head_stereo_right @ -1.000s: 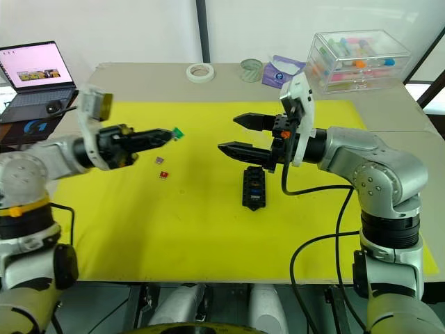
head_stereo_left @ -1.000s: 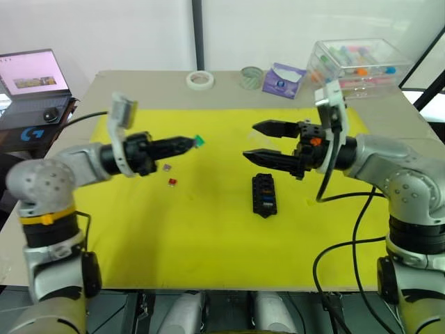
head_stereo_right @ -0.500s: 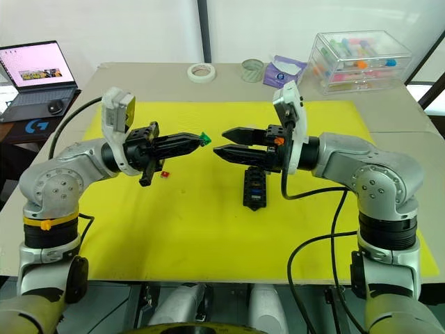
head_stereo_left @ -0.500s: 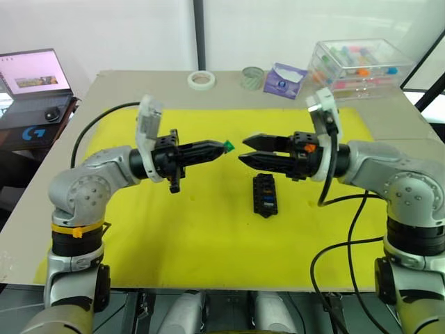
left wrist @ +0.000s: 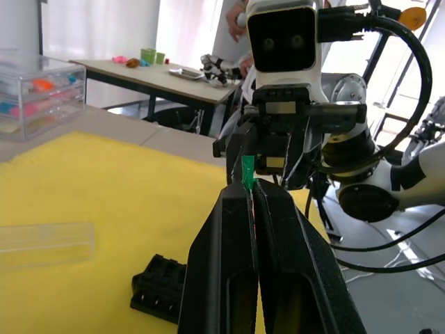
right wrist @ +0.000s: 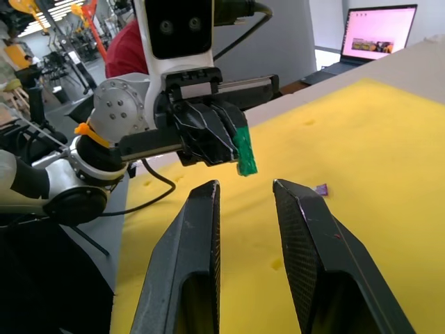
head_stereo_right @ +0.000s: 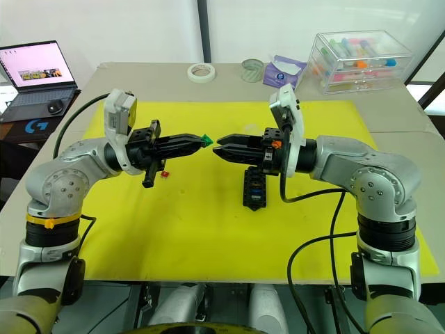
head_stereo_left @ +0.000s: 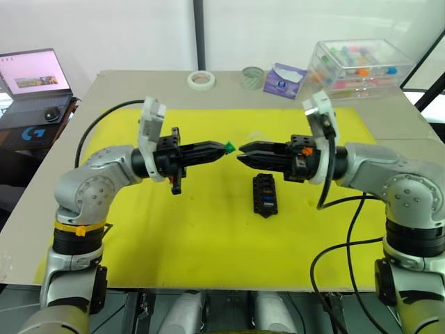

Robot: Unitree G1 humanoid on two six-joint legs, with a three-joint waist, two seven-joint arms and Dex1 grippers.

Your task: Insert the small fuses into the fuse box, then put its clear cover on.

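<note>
**Green fuse held in mid-air between the two grippers**

Here the left gripper (head_stereo_left: 221, 147) has its two black fingers pressed together on a green fuse (head_stereo_left: 227, 147), which sticks out past the fingertips. The gripper is raised above the yellow mat (head_stereo_left: 208, 236), on the robot's left of the fuse box and further from the robot than it. In the left wrist view the green fuse (left wrist: 247, 173) stands upright out of the closed fingers.

The right gripper (head_stereo_left: 243, 151) points straight at the left one, tip to tip, just beside the green fuse. Its fingers are a little apart, with a narrow gap between them, and hold nothing. In the right wrist view the two fingers (right wrist: 191, 257) rise apart from each other with the green fuse (right wrist: 244, 152) just beyond their tips, not yet between them.

The fuse box (head_stereo_left: 264, 195) lies flat on the yellow mat, below the right gripper and nearer the robot. Some of its slots show small coloured pieces, blue and orange among them.

A red fuse (head_stereo_right: 164, 174) lies on the mat well to the robot's left of the fuse box, under the left gripper. The clear cover (left wrist: 45, 243) lies flat on the mat, apart from the fuse box.

Beyond the mat, far from the fuse box, stands a large clear case (head_stereo_left: 358, 62) with coloured tubes inside.
</note>
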